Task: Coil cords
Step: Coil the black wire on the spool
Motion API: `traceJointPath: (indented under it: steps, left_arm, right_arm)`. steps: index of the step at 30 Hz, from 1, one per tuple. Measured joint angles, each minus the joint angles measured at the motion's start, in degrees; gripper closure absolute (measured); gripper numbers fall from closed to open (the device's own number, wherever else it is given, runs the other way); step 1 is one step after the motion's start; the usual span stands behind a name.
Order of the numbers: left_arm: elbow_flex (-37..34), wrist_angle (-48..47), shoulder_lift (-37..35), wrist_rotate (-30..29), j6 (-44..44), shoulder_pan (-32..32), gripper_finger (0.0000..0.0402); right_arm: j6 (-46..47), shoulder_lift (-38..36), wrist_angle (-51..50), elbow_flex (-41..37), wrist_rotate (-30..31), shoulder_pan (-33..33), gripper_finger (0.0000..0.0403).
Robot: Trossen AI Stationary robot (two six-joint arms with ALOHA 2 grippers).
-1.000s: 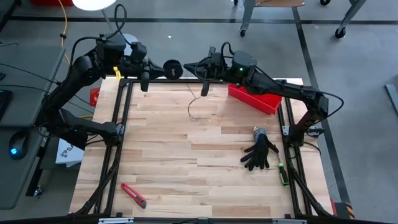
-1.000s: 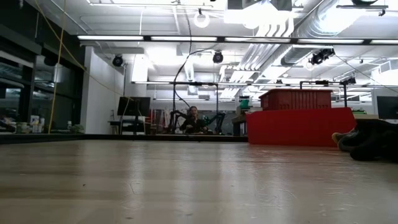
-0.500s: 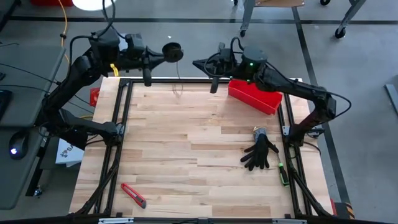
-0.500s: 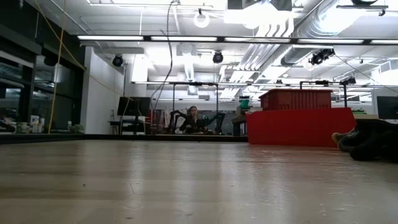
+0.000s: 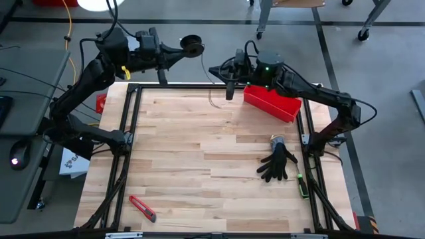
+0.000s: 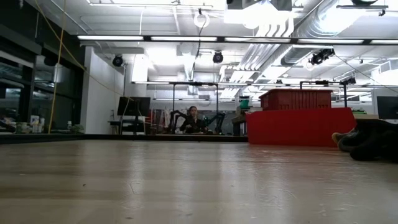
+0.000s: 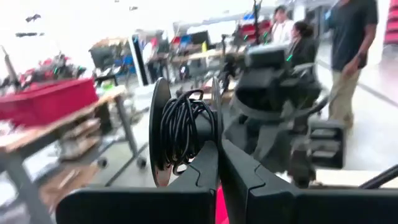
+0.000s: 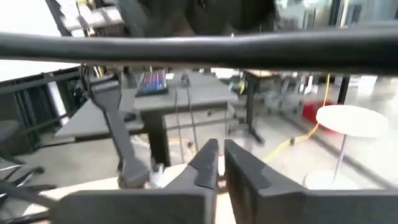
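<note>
The left gripper [image 5: 180,48] is raised past the far edge of the table [image 5: 199,172], above the floor, and its fingers [image 7: 205,168] are pressed together on a small round black spool [image 5: 192,46]. In the left wrist view the spool [image 7: 177,130] stands on edge right at the fingertips, with dark cord wound around its middle. A thin cord [image 5: 211,83] runs from the spool toward the right gripper [image 5: 215,69] and then hangs down, its loose end curling just above the far strip of the table. The right gripper sits near the far edge, a short way to the right of the spool, and in the right wrist view its fingers [image 8: 208,163] stand almost together with only a narrow slit between them; whether the cord passes through that slit I cannot tell. A red bin [image 5: 271,105] lies just beside the right arm on the far right of the table. A black glove [image 5: 277,162] lies on the right side, well apart from both grippers, and a red box cutter [image 5: 142,208] lies near the front left corner. In the low view the cord [image 6: 198,81] shows as a thin dark line hanging down from above.
</note>
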Motion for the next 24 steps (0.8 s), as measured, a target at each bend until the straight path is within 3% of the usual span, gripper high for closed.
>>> traceJointPath:
  steps: [6,11,16,24]
  left_arm:
    - [0.0,8.9,0.5,0.6,0.0,-2.9,0.0401]
    - [0.0,12.6,1.4,0.3,0.0,-4.5,0.0401]
    - [0.0,14.0,3.0,0.1,-2.8,-6.3,0.0401]
    - [0.0,18.0,5.6,-0.7,-3.4,-9.2,0.0401]
  right_arm:
    - [1.2,-1.1,-6.2,0.0,2.0,0.8,0.0276]
    - [-1.1,-0.8,-4.7,0.0,4.8,2.7,0.0197]
    - [-1.1,-0.7,-1.0,0.0,5.2,3.5,0.0189]
    - [-1.1,-0.7,-0.3,0.0,6.6,3.5,0.0226]
